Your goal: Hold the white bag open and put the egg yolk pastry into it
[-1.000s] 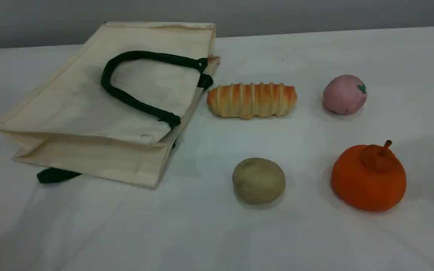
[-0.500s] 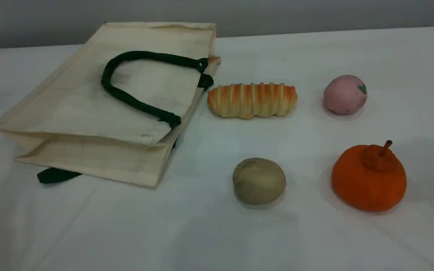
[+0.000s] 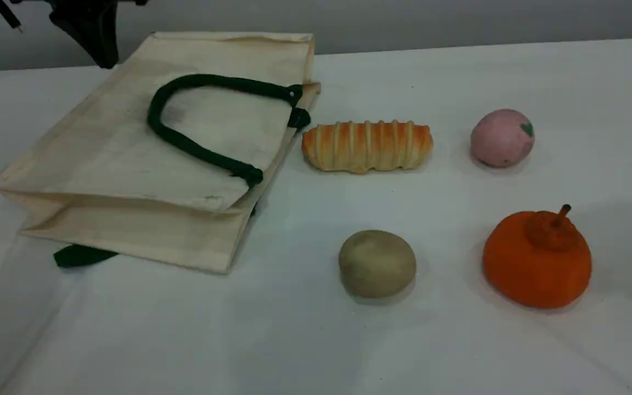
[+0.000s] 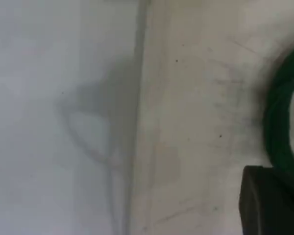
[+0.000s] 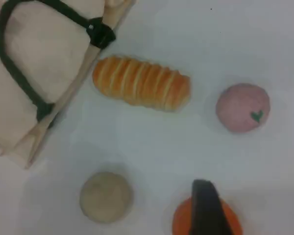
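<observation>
The white bag (image 3: 113, 153) lies flat at the table's left, its dark green rope handle (image 3: 195, 151) curled on top and its mouth facing right. The egg yolk pastry (image 3: 377, 264), a dull tan ball, sits alone at front centre, right of the bag. My left gripper (image 3: 102, 57) hangs at the top left over the bag's far corner and is shut, holding nothing I can see. Its fingertip (image 4: 272, 203) shows above the canvas (image 4: 196, 122), beside the handle (image 4: 281, 122). My right fingertip (image 5: 208, 208) hovers high over the pastry (image 5: 106, 197) and the other food; it shows in front of the orange fruit in the right wrist view.
A striped bread loaf (image 3: 367, 146) lies just right of the bag's mouth. A pink ball with a green leaf (image 3: 501, 137) sits at the far right. An orange stemmed fruit (image 3: 537, 258) stands at the front right, beside the pastry.
My left arm has come into the scene view at the top left, above the bag's far corner. The bag and the food items have not moved.
</observation>
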Motion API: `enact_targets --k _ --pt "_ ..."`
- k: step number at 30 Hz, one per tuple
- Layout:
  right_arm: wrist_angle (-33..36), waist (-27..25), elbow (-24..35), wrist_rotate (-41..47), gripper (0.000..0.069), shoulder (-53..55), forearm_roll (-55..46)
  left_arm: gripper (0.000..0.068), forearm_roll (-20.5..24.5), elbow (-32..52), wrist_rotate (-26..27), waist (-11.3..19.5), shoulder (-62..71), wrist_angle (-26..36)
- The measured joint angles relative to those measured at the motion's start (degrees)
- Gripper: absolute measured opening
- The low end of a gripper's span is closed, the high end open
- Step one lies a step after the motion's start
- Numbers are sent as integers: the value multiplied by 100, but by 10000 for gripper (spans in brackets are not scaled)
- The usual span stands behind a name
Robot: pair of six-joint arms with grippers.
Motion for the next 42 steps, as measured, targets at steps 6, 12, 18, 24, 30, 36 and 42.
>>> enact_targets --k 6,12,18,24,30,36,42 --pt "0 0 0 0 382 0 5 20 24 0 23 0 100 0" --pt "0 0 0 0 382 0 5 82 2 -5 23 -24 192 11" --pt "0 0 0 0 382 0 97 287 -250 -5 23 -206 204 -106" --pt "0 0 0 0 382 0 97 447 -205 -5 -40 -230 328 -303" --pt "11 0 0 -7 382 0 92 461 -196 -5 -40 -225 531 -303" --pt "11 0 0 -7 382 0 92 462 -208 -5 -40 -225 740 -328" --pt "11 0 0 -7 382 0 92 429 -214 -5 -39 -225 757 -448"
